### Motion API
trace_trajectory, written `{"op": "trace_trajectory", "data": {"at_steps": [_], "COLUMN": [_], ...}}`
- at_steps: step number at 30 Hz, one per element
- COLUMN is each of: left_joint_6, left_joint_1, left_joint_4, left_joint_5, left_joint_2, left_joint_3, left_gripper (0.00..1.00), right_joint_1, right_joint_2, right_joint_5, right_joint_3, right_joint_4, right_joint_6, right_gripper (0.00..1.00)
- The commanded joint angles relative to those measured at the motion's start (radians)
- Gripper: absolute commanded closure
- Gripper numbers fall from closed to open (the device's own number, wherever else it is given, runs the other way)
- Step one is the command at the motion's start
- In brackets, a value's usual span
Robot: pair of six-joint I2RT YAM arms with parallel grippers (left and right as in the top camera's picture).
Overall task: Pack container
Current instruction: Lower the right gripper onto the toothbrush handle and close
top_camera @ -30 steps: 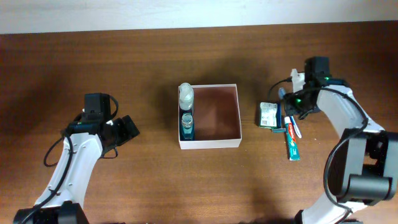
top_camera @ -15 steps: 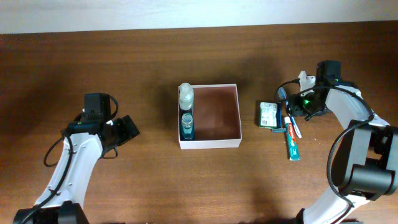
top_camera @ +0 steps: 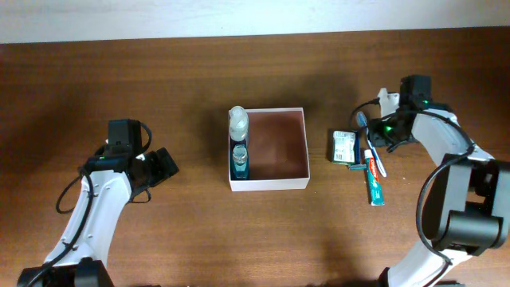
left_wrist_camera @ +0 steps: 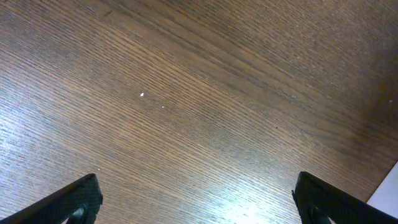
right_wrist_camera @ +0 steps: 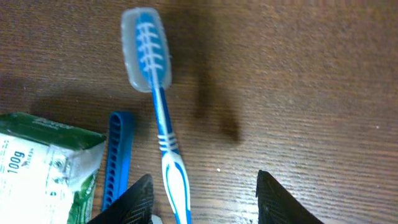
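Note:
The container is a square white-walled box with a reddish-brown inside at the table's middle. A clear bottle and a blue bottle lie along its left wall. To its right lie a green-and-white carton, a blue-and-white toothbrush and a toothpaste tube. My right gripper hangs open over the toothbrush. In the right wrist view, the toothbrush handle runs between the open fingers of the right gripper, close to the left one. My left gripper is open and empty, far left of the container.
A blue razor lies between the toothbrush and the carton. In the left wrist view, the left gripper is over bare wood. A white corner shows at the right edge.
My right arm has shifted slightly over the toothbrush. The left arm and the objects have not moved.

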Motion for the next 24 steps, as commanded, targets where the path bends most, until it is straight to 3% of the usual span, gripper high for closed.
{"op": "trace_trajectory", "data": {"at_steps": [1, 19, 24], "left_joint_6": [0.002, 0.002, 0.002], "left_joint_1": [0.003, 0.003, 0.003], "left_joint_4": [0.000, 0.000, 0.000], "left_joint_5": [-0.007, -0.007, -0.007], "left_joint_2": [0.008, 0.008, 0.008], "left_joint_3": [0.002, 0.002, 0.002], "left_gripper": [0.00, 0.00, 0.00], "right_joint_1": [0.026, 0.035, 0.033], "right_joint_2": [0.008, 0.097, 0.100], "right_joint_5": [0.046, 0.016, 0.021], "right_joint_3": [-0.007, -0.007, -0.006], "right_joint_4": [0.006, 0.006, 0.008], "right_joint_6": [-0.006, 0.001, 0.001], "right_gripper": [0.54, 0.53, 0.60]}}
